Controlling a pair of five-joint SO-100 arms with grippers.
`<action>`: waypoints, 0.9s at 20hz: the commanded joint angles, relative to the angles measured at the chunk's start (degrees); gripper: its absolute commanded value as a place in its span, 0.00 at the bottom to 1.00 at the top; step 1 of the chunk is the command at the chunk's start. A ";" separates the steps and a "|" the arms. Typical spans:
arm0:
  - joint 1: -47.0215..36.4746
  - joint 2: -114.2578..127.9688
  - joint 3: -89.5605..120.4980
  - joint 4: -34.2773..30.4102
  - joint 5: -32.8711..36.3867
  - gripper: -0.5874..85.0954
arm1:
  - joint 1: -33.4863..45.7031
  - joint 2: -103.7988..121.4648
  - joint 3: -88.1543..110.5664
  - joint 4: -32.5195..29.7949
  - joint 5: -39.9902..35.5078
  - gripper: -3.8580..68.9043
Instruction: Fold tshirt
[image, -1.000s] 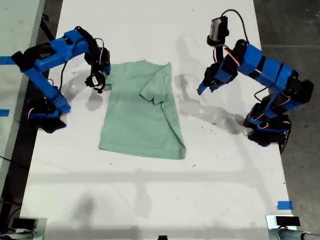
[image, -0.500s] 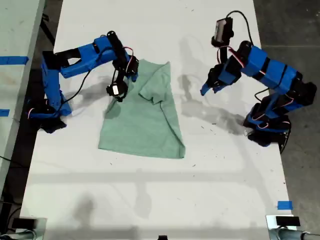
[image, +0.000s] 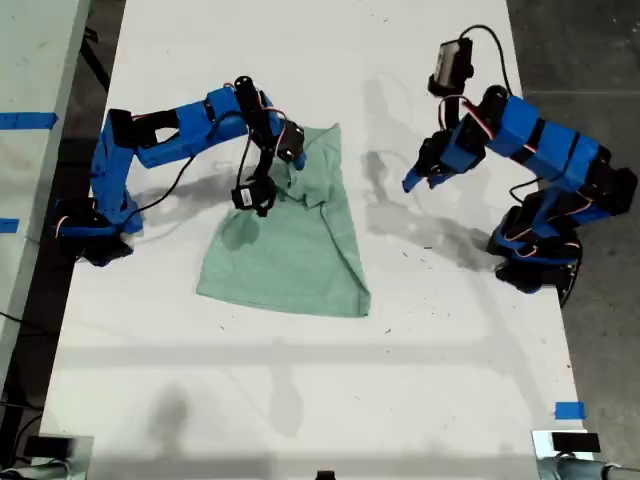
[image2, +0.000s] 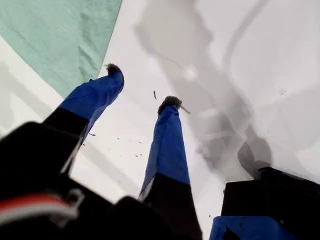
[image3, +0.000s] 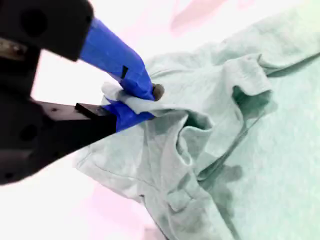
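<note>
The pale mint-green tshirt lies on the white table, its upper part bunched and partly folded over. My second gripper reaches in from the exterior view's left and is shut on a pinch of the tshirt's cloth, as the second wrist view shows at the gripper. My first gripper hangs open over bare table to the exterior view's right of the shirt. In the first wrist view the open gripper holds nothing, and a corner of the tshirt shows beyond it.
Blue tape marks lie near the table's front corner at the exterior view's right. The arm bases stand at the table's two sides. A dark floor borders the table at the exterior view's right.
My second gripper has travelled toward the exterior view's right, pulling the shirt's edge over the body of the shirt. My first gripper has barely shifted.
</note>
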 joint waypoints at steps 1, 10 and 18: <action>2.37 0.70 -3.16 -2.37 -2.99 0.20 | -0.97 2.90 0.26 -1.85 0.88 0.31; 0.26 13.97 -3.16 2.72 -4.83 0.40 | -5.10 2.90 2.46 -3.87 3.16 0.32; 7.29 42.10 38.76 -5.36 -15.82 0.34 | -19.16 -2.20 1.23 -10.55 11.95 0.41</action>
